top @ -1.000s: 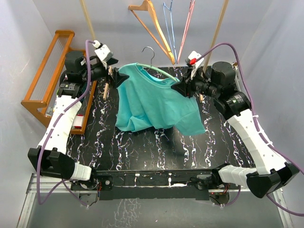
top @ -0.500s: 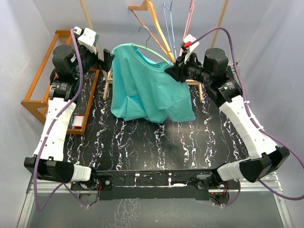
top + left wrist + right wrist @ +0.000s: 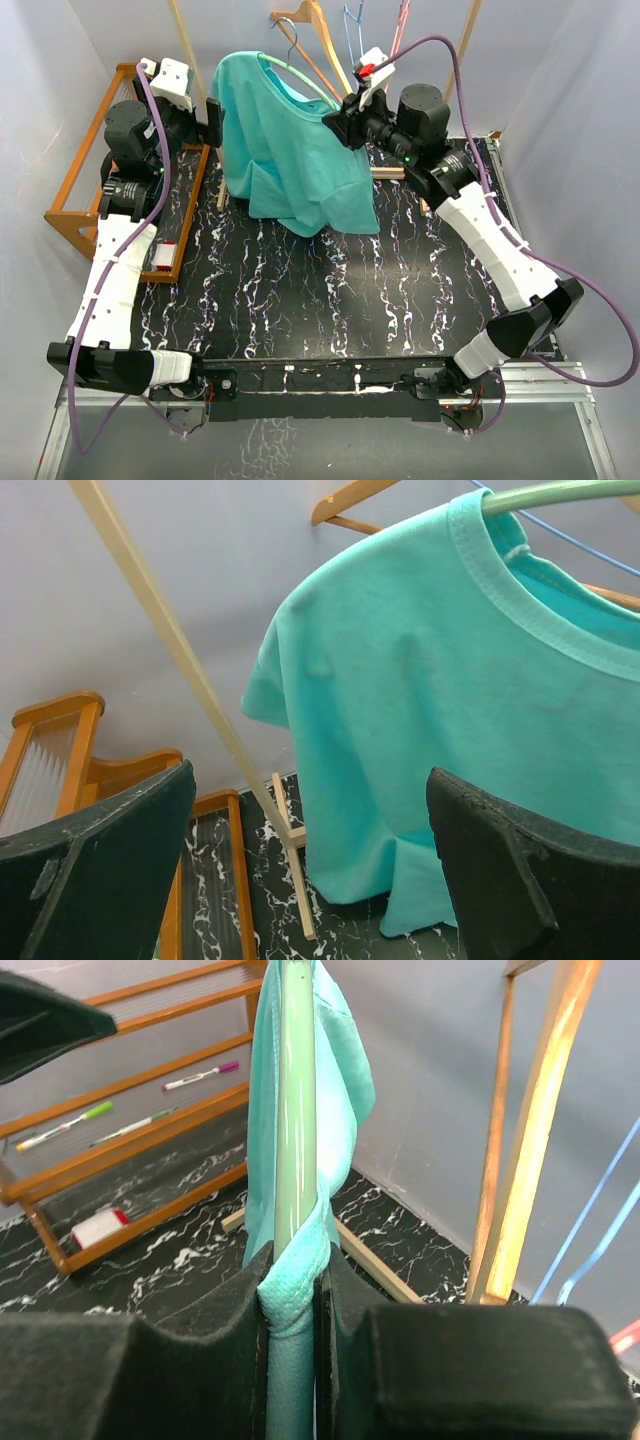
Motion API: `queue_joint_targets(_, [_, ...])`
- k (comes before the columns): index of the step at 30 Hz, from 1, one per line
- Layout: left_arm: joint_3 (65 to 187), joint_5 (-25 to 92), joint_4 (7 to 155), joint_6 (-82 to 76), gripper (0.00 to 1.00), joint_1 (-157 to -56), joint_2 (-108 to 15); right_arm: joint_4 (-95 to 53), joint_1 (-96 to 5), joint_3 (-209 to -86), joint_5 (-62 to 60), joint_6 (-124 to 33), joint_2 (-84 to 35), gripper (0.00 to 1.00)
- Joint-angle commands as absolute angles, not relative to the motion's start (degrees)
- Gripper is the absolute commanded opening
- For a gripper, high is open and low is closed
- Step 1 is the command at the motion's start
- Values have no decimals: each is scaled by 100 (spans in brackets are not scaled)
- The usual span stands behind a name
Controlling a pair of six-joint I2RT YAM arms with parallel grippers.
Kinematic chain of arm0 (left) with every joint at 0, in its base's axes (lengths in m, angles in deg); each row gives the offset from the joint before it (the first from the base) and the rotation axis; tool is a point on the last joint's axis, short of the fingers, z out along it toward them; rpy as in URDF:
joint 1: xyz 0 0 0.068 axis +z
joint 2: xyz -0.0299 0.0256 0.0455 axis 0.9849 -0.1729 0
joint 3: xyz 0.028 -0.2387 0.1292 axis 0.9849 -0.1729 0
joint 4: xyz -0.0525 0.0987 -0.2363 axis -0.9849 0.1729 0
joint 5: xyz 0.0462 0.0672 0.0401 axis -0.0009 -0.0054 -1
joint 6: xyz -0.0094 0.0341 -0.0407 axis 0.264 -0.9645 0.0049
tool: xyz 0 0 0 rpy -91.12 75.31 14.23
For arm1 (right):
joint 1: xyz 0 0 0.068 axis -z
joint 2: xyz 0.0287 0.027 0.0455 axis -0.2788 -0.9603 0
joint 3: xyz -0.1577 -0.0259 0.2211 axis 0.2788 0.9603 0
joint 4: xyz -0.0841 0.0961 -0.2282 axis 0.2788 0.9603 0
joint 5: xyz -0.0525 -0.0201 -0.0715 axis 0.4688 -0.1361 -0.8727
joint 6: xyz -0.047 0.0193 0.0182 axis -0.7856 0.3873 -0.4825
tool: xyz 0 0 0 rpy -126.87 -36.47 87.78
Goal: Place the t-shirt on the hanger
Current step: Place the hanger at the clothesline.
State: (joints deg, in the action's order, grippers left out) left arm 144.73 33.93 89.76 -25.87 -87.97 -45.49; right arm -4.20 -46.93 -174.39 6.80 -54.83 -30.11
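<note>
Right gripper (image 3: 292, 1305) is clamped on the hanger (image 3: 296, 1110) bar, with t-shirt (image 3: 285, 150) cloth pinched in. Left gripper (image 3: 214, 112) is wide open, holding nothing, just left of the shirt. Shirt hangs draped on the hanger, upper centre of top view.

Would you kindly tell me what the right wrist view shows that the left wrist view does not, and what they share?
Only the right wrist view: the right gripper, its fingers shut on the hanger with a fold of the t-shirt pinched against it; markers on the wooden rack.
Only the left wrist view: both fingers of the left gripper, wide apart and holding nothing; the t-shirt's collar and a sleeve hanging free.
Both: the t-shirt draped over the hanger, the wooden rack, the black marbled table.
</note>
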Motion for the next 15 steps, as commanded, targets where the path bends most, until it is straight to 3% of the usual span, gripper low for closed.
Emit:
queue_joint_targets(1, [14357,3114,8842,-2425,97,-8758,-4290,-1518,-4844,-18133,-315,-5447,-3204,8])
queue_joint_targets(15, [13524,2988,8632,-2611,97,-8740,-4164,-1026,-5299,-20248,-1598,-5942,-4758,8])
